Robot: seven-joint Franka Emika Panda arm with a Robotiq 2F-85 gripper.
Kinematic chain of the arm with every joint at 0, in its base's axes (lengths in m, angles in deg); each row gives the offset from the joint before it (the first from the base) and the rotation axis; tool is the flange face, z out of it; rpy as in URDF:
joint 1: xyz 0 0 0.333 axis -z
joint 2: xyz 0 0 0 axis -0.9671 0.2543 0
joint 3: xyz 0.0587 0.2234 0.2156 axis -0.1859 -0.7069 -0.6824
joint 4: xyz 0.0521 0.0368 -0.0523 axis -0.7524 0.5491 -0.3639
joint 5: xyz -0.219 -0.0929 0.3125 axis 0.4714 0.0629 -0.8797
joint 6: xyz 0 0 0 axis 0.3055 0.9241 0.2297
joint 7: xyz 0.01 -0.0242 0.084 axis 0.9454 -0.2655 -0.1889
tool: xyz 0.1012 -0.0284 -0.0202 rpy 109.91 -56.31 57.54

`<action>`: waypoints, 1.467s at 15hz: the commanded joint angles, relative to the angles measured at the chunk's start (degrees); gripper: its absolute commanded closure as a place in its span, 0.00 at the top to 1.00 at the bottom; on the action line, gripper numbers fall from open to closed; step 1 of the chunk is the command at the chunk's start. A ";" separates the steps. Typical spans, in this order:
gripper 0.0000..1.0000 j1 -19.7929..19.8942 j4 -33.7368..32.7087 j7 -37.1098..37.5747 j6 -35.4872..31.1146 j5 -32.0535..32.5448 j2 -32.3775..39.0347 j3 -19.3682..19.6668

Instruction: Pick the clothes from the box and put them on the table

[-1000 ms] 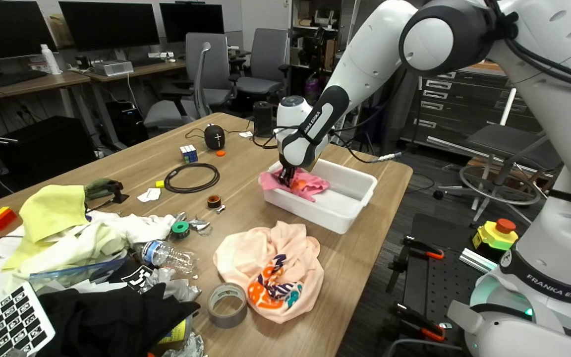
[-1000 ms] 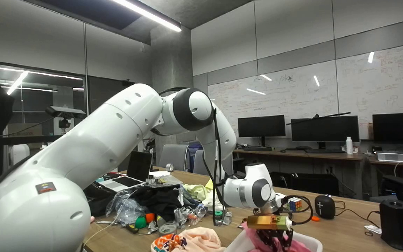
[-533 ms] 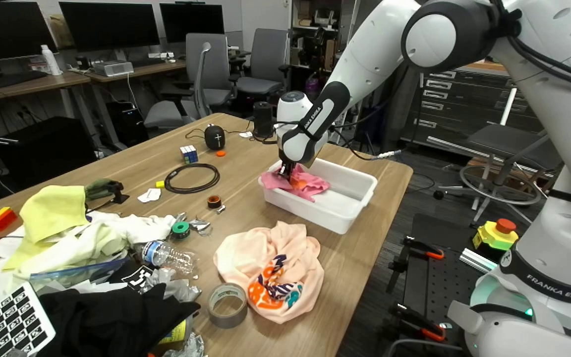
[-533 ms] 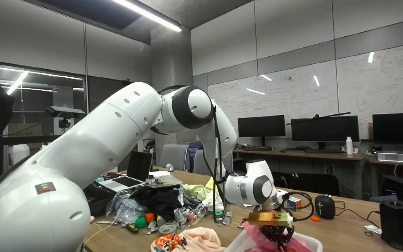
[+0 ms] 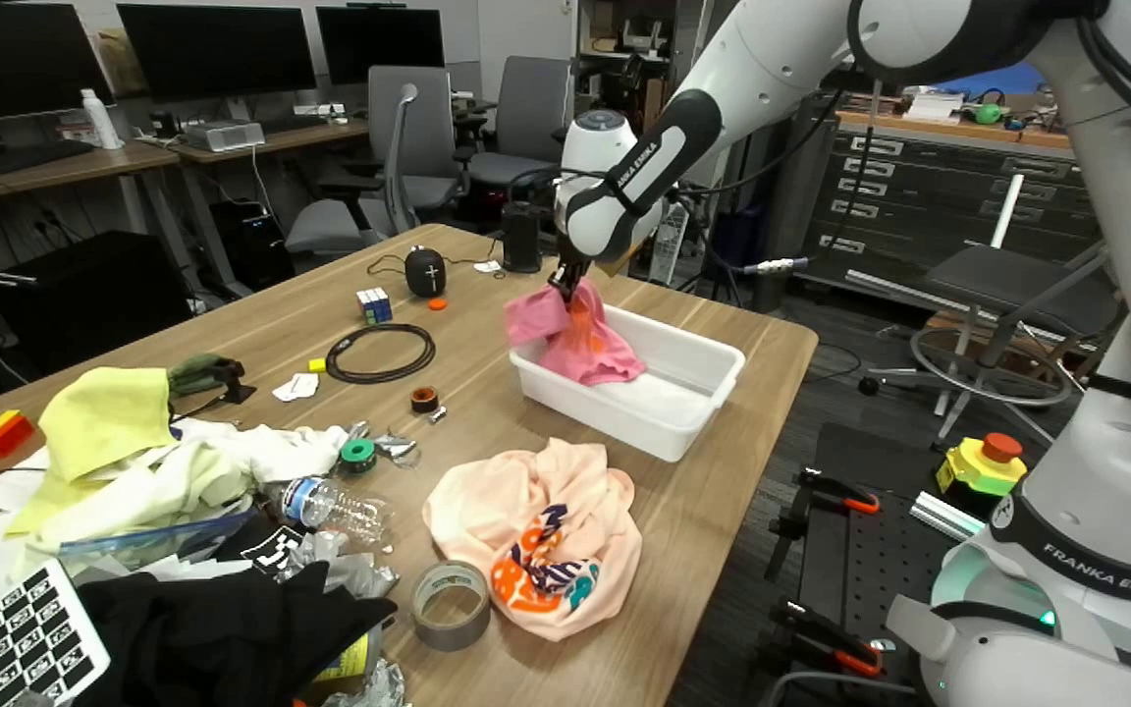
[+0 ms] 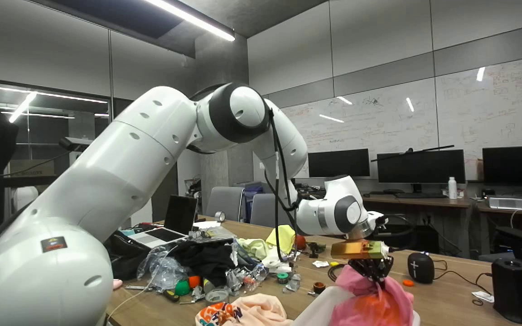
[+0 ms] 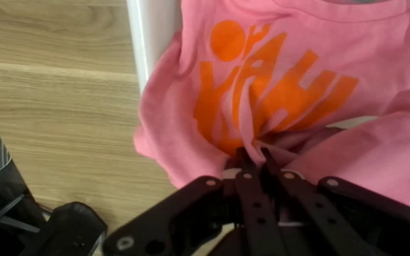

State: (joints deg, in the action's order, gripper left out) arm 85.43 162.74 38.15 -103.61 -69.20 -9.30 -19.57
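The pink cloth with orange print (image 5: 597, 352) hangs from my gripper (image 5: 564, 285), its upper part lifted and its lower part still inside the white box (image 5: 615, 416). One fold droops over the box's far-left rim. In the wrist view, the fingertips (image 7: 255, 156) pinch a fold of the pink cloth (image 7: 174, 117), and the box wall (image 7: 153, 32) shows beside it. In an exterior view the gripper (image 6: 372, 271) is above the bunched pink cloth (image 6: 349, 283). A peach cloth with a colourful print (image 5: 487, 491) lies on the wooden table (image 5: 487, 417) beside the box.
A grey tape roll (image 5: 450, 604), a plastic bottle (image 5: 335, 506) and a pile of yellow, white and black cloths (image 5: 114, 422) lie along the table. A coiled black cable (image 5: 381, 353), a puzzle cube (image 5: 374, 305) and a small black speaker (image 5: 425, 272) stand farther back.
My gripper has risen, pulling the pink cloth up from lying in the box to hanging partly above it. The peach cloth and the box have hardly moved.
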 commanded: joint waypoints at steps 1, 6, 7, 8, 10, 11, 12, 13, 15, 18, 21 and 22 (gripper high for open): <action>0.08 0.36 4.97 1.51 -2.85 -0.52 -8.13 0.43; 0.09 0.84 8.22 1.92 -4.59 -1.09 -18.01 0.19; 0.08 1.04 8.21 2.19 -4.58 -1.74 -19.82 -0.03; 0.09 1.24 8.32 2.23 -4.56 -2.46 -21.63 -0.23; 0.08 1.46 8.16 1.79 -4.55 -4.05 -24.91 -0.48; 0.08 1.23 8.08 1.88 -5.03 -4.19 -26.08 -0.30; 0.09 1.17 8.09 1.47 -4.83 -4.55 -27.43 -0.43; 0.09 1.03 8.35 0.93 -4.77 -5.01 -28.67 -0.78; 0.09 1.10 9.44 -2.20 -4.19 -8.22 -31.21 -2.84; 0.08 0.73 11.26 -8.85 -3.75 -15.04 -34.72 -6.47; 0.08 -0.09 12.96 -15.74 -3.57 -21.56 -38.06 -9.74; 0.08 -0.57 13.76 -18.15 -3.47 -23.78 -39.39 -10.73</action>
State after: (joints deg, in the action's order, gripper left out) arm 85.71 173.13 27.06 -106.76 -87.03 -43.67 -28.02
